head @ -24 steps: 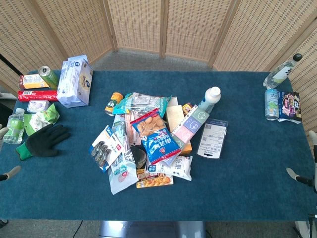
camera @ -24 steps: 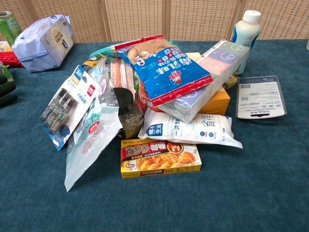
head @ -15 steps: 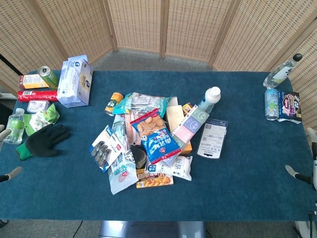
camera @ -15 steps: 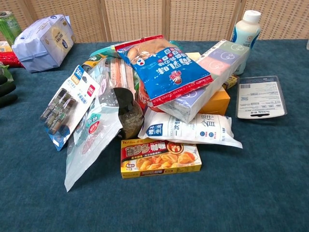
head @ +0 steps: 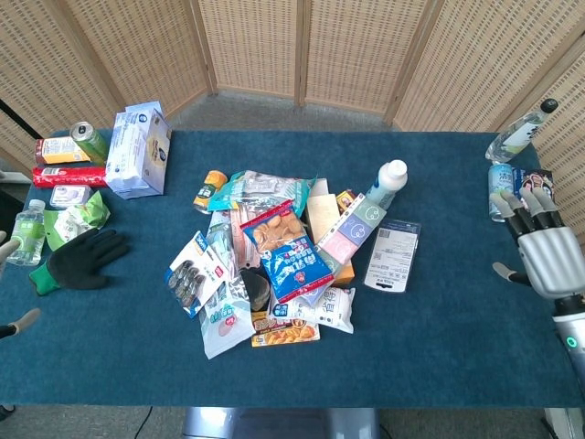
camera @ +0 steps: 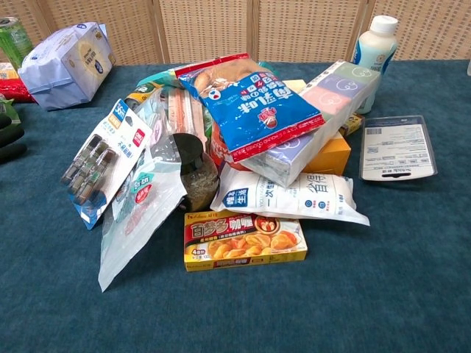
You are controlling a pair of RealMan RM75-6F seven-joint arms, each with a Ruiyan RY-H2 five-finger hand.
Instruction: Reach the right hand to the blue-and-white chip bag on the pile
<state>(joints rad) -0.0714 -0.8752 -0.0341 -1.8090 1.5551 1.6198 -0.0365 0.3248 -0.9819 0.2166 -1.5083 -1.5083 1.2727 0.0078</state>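
Observation:
The blue-and-white chip bag [head: 285, 251] lies on top of the pile at the table's middle, red-edged, with a clear window of snacks; the chest view shows the chip bag [camera: 246, 107] resting on a pastel box. My right hand [head: 541, 247] hovers over the table's right edge, fingers spread, holding nothing, far to the right of the bag. Only fingertips of my left hand [head: 9, 283] show at the far left edge, apart and empty. Neither hand appears in the chest view.
Around the pile lie a yellow curry box [camera: 245, 240], a white pouch [camera: 294, 197], a blister pack [camera: 103, 158] and a flat plastic case [head: 393, 255]. A white bottle [head: 388, 183] stands behind. A can [head: 502, 192] and bottle [head: 519, 134] sit near my right hand. A black glove [head: 80, 259] lies left.
My right hand has come up and in from the right edge; before, only a fingertip showed there. The pile and left hand have not moved.

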